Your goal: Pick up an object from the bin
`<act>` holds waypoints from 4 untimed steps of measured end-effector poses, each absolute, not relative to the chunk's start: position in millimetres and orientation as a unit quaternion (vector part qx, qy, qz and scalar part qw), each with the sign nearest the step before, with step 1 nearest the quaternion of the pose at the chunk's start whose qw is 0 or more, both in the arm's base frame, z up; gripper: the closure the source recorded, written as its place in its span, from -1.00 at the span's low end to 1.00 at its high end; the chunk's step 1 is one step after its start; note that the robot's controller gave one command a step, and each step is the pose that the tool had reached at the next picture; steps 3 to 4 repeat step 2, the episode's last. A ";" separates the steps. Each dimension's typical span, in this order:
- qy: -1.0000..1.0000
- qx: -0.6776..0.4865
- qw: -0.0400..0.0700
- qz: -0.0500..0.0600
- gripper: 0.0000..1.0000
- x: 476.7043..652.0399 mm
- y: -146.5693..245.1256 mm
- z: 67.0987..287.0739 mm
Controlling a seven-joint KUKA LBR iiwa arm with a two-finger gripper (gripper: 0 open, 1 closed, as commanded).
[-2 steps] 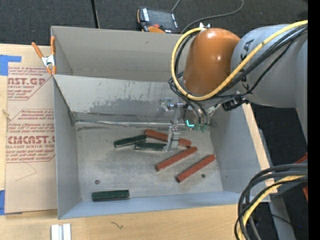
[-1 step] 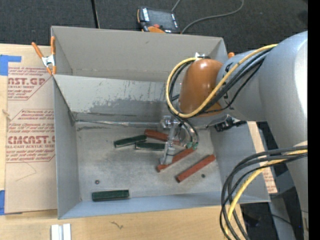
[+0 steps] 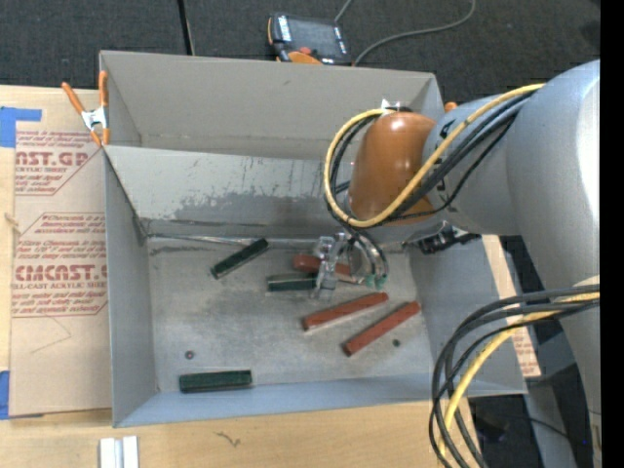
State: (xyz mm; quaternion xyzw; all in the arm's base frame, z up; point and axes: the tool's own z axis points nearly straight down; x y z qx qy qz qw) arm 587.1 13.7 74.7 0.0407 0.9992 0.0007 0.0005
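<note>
We see the gripper (image 3: 330, 269) low in the bin (image 3: 127, 291), approx. mid-floor, a bit nearer the back wall and R of ctr. We can't tell whether it's wide or narrow: the orange wrist cover (image 3: 385, 164) hangs right over it, and the metal parts merge from this angle. We see nothing held in it.

The nearest thing is a short dark green bar (image 3: 291, 284). Its long axis runs approx. parallel to the back wall. Its R end seems to touch the gripper's tip, and the rest runs off toward the bin's L wall. So the bar lies to the L of the gripper, met end-on, not centred under it. We judge that's the relation the next move turns on. For a sound pinch the gripper would prob. need to shift L along the bar and close across its short axis, i.e. front-to-back.

- A small red piece (image 3: 306, 261) sits just behind that bar, beside the gripper.
- A red-brown bar (image 3: 343, 312) and a second red-brown bar (image 3: 380, 328) lie tilted toward the front-R, near the gripper but apart from it.
- A tilted green bar (image 3: 239, 257) lies further L.
- A third green bar (image 3: 214, 381) is by the front-L corner, well apart.
</note>
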 end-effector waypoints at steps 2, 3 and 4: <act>1.000 0.020 0.006 -0.001 1.00 568.9 -29.9 284.4; 1.000 0.020 0.006 -0.001 1.00 568.9 -29.9 284.4; 1.000 0.020 0.006 -0.001 1.00 568.9 -29.9 284.4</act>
